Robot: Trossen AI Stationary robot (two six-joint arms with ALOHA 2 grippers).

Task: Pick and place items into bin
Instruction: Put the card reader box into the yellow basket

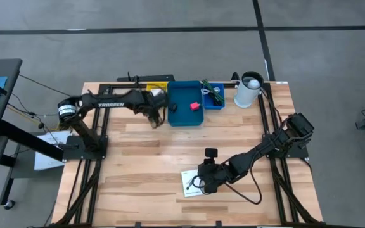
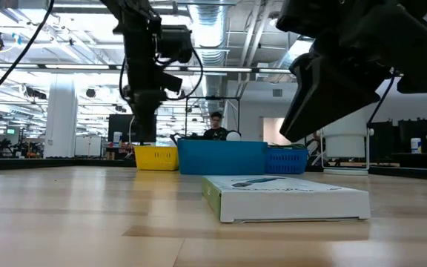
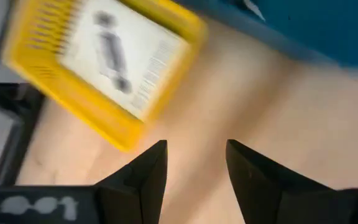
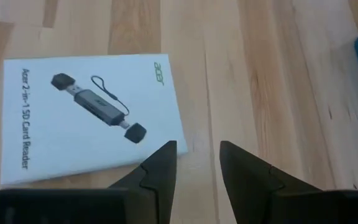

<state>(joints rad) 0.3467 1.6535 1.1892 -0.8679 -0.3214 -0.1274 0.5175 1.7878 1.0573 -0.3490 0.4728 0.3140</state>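
A white flat printed card-reader box (image 1: pixel 191 183) (image 2: pixel 288 197) (image 4: pixel 86 118) lies flat on the table near its near edge. My right gripper (image 1: pixel 203 180) (image 4: pixel 197 149) hovers open just above the box's edge, not touching it. The blue bin (image 1: pixel 185 102) (image 2: pixel 221 157) at the far edge holds a pink-red block (image 1: pixel 195 106) and a small black piece (image 1: pixel 174 107). Beside it, a yellow basket (image 1: pixel 158 87) (image 3: pixel 104 68) holds another white printed card (image 3: pixel 120 56). My left gripper (image 1: pixel 155 117) (image 3: pixel 194 149) hangs open over bare table near that basket. A green stringy piece (image 1: pixel 215 95) lies in a small blue basket (image 1: pixel 214 98).
A white cylindrical container (image 1: pixel 248 90) stands at the far right corner. Black frame rails run along the table's left and right sides. Bare wood stretches across the table's middle between the bins and the box. A person shows in the room behind the bins in the low view.
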